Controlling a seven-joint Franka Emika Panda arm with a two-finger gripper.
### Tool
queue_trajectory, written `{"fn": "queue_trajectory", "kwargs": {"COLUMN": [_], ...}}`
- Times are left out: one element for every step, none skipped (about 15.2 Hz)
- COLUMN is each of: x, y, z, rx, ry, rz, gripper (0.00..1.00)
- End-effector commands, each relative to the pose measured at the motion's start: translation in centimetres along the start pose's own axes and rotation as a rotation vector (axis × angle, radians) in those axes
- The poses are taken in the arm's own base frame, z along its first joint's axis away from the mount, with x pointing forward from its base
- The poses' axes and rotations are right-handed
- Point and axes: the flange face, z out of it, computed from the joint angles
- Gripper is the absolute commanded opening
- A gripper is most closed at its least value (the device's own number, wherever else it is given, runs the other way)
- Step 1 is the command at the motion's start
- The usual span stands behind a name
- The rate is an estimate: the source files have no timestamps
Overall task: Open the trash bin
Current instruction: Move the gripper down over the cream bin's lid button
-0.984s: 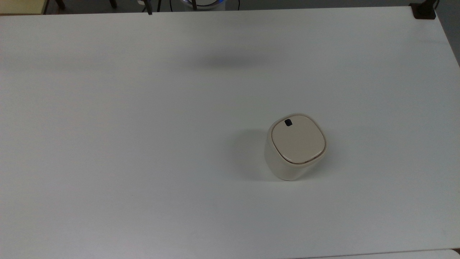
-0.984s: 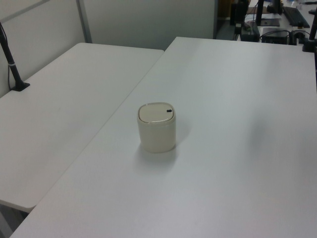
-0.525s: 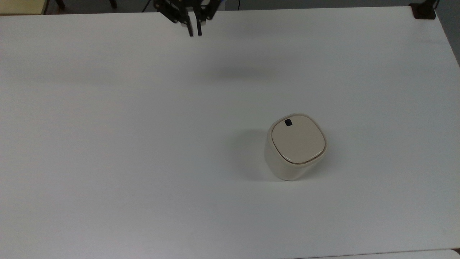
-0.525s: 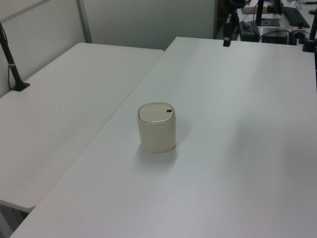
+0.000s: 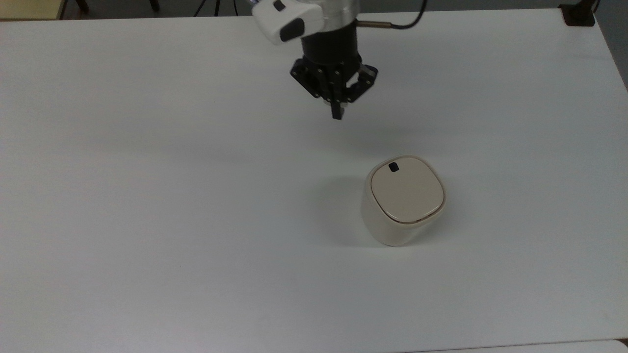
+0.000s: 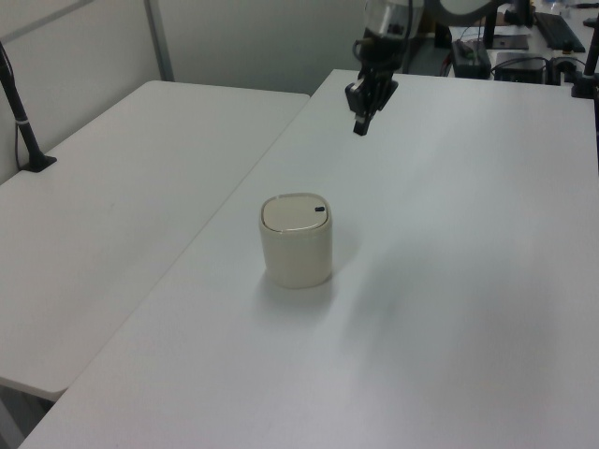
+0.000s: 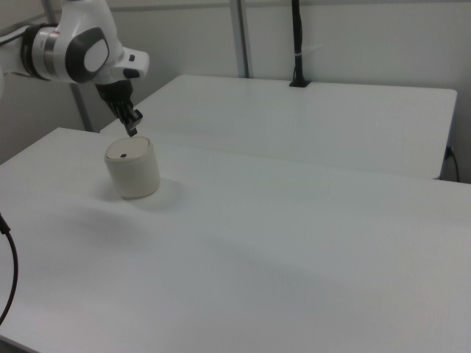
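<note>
Cream trash bin (image 5: 403, 201), lid closed

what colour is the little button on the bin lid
Black, or very dark, on the cream-beige trash bin; the button shows best in the top view.

The white Panda arm (image 5: 289, 19) reaches in from the top view's upper edge, its black wrist pointing downward. The black two-finger gripper (image 5: 337, 113) hangs in the air, jaws pressed together into one narrow tip, holding nothing.
</note>
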Motion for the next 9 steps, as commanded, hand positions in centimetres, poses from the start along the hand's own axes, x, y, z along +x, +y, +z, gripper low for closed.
{"fn": "queue_trajectory", "kwargs": {"x": [-0.3, -0.7, -1.0, -1.2, -1.5, -1.6, -1.6, -1.9, -2.1], "y": [-3.9, -5.1, -5.9, -6.3, -7.0, -7.3, -7.6, -8.2, -8.5], "z": [3.3, 4.1, 4.9, 6.1, 7.1, 7.8, 8.4, 9.5, 10.2], "rx": [0.034, 0.041, 0.042, 0.035, 0.030, 0.030, 0.041, 0.049, 0.040], "ry": [0.062, 0.081, 0.097, 0.100, 0.104, 0.114, 0.123, 0.127, 0.133], "rz": [0.064, 0.064, 0.066, 0.075, 0.078, 0.085, 0.105, 0.123, 0.112], "gripper": [0.00, 0.00, 0.00, 0.00, 0.00, 0.00, 0.00, 0.00, 0.00]}}
